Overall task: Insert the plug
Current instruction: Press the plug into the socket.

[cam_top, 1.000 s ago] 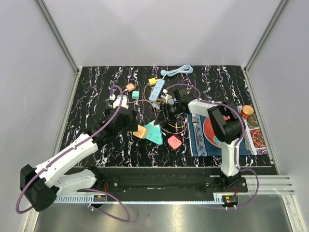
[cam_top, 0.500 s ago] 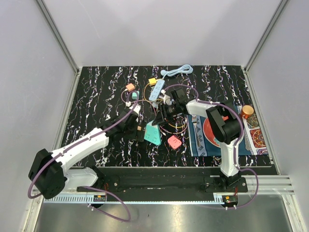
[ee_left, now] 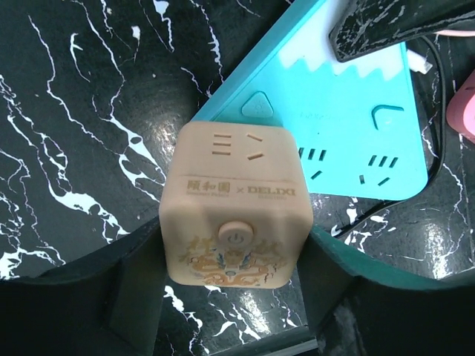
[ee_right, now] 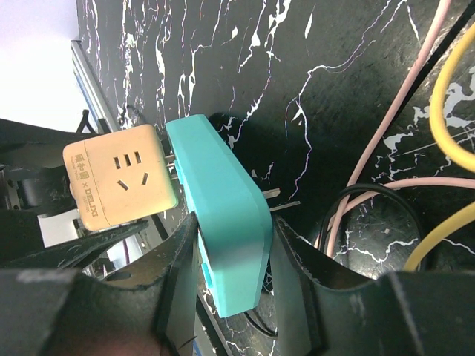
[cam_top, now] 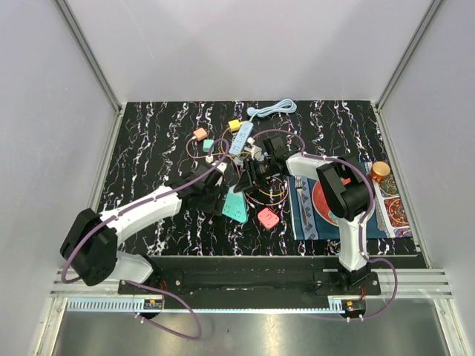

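Counter: black, white marble veining.
Cube adapter: peach, gold print on its face.
Power strip: teal.
Small cube, near: pink.
Long strip, far: pale blue.
Placemat, right: blue, patterned.
Plate: red.
Yellow cable; pink cable.

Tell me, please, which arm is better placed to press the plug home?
Left: the left gripper flanks the beige plastic cube plug, its prongs partly seated in the teal plastic power strip that the right gripper clamps.
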Available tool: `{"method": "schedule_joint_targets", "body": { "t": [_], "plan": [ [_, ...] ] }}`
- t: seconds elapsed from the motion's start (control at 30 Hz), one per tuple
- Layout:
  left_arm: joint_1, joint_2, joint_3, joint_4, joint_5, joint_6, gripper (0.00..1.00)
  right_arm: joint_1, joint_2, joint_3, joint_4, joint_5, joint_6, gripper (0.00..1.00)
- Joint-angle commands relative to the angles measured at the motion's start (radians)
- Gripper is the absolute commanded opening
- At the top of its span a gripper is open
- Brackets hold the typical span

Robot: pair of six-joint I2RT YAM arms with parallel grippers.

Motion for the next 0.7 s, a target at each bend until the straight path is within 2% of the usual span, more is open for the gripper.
{"method": "schedule_joint_targets", "body": {
  "t": [0.0, 0.07, 0.3, 0.37, 0.67],
  "plan": [
    [0.0, 0.033, 0.043, 0.031, 0.031, 0.02, 0.61, 0.005, 0.034, 0.004, -0.003, 0.063, -0.045, 0.0],
    [-0.007, 0.047, 0.039, 0.034, 0.028, 0.016, 0.52, 0.005, 0.038, 0.004, -0.003, 0.062, -0.048, 0.0],
    [-0.095, 0.144, 0.011, 0.036, -0.031, -0.016, 0.08, 0.005, 0.038, 0.0, 0.002, 0.057, -0.05, 0.0],
    [-0.122, 0.176, 0.011, 0.041, -0.053, -0.029, 0.0, 0.005, 0.042, 0.0, 0.005, 0.051, -0.05, 0.0],
    [-0.156, 0.362, 0.069, -0.004, -0.024, -0.089, 0.0, 0.008, 0.048, -0.004, 0.005, 0.046, -0.047, 0.0]
  ]
}}
